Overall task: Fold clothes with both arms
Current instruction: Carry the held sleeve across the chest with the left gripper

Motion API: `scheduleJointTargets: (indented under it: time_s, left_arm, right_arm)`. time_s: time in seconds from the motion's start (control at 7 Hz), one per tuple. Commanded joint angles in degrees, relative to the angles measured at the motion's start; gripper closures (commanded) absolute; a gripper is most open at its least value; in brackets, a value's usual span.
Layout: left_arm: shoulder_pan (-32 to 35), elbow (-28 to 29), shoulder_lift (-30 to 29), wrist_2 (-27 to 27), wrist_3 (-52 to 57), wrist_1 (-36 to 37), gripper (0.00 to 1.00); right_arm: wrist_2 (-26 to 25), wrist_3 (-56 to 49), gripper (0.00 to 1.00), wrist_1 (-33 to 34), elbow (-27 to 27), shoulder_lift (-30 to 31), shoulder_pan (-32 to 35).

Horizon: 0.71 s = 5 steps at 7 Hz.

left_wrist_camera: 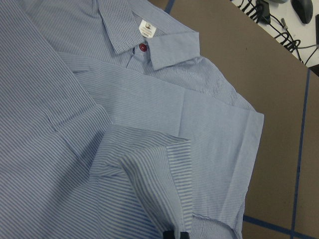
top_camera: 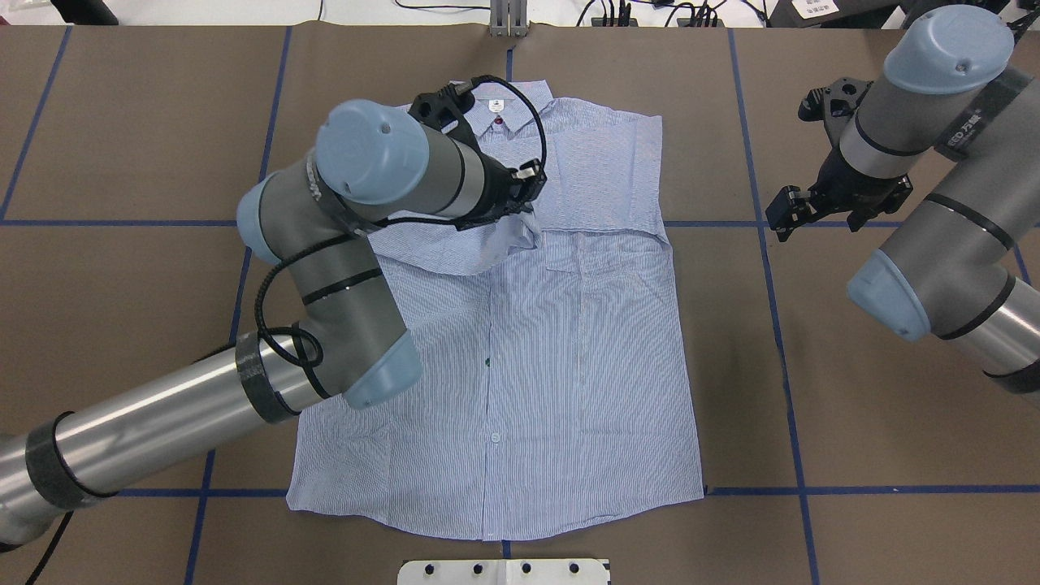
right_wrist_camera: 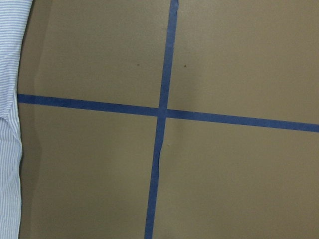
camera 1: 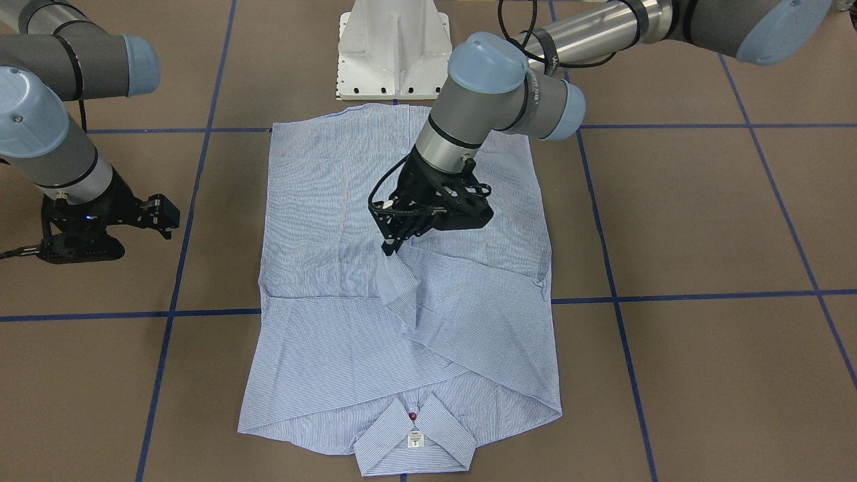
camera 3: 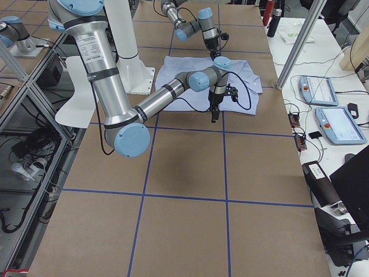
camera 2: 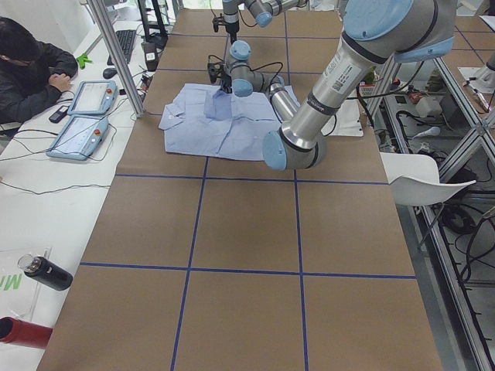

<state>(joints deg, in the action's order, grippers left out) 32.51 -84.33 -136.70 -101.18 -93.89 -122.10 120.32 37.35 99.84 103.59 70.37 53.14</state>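
Left silver-grey tubular arm [top_camera: 162, 414], right silver-grey tubular arm [top_camera: 967, 236]: dark grey joints, pale blue screw-dotted caps [top_camera: 370, 150], looped black cables [top_camera: 258, 305]. Left black skeletal gripper [camera 1: 390, 251], right black skeletal gripper [camera 1: 169, 217]. White bolted pedestal [camera 1: 394, 47].

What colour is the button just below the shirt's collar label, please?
Dark red; the button shows best in the left wrist view.

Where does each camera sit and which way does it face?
Front-facing: across the table, steeply down toward the robot; left gripper pinching the shirt.
Overhead: behind the robot, forward and down; left arm, right arm.
Exterior left: table's end; left arm nearest.
Exterior right: opposite end; right arm nearest.
Left wrist: onto the collar; fingertip at bottom edge.
Right wrist: down on tape; no body.
Shared: front-facing and overhead both show the collar.
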Motion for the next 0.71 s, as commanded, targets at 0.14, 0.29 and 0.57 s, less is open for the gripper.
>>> scheduleJointTargets:
  time_s: [0.14, 0.29, 0.57]
  left_arm:
    - [-7.5, 1.3, 0.0, 6.7, 4.6, -2.4, 1.00]
    - [-7.5, 3.5, -0.5, 7.7, 4.8, -3.2, 1.00]
    - [-7.5, 5.1, -0.4, 7.8, 4.8, -5.9, 0.55]
  right_arm:
    - [0.0, 0.0, 0.00, -0.4, -0.7, 0.2, 0.0]
    - [0.0, 0.0, 0.00, -0.4, -0.8, 0.2, 0.0]
    - [0.0, 0.0, 0.00, -0.4, -1.1, 0.0, 0.0]
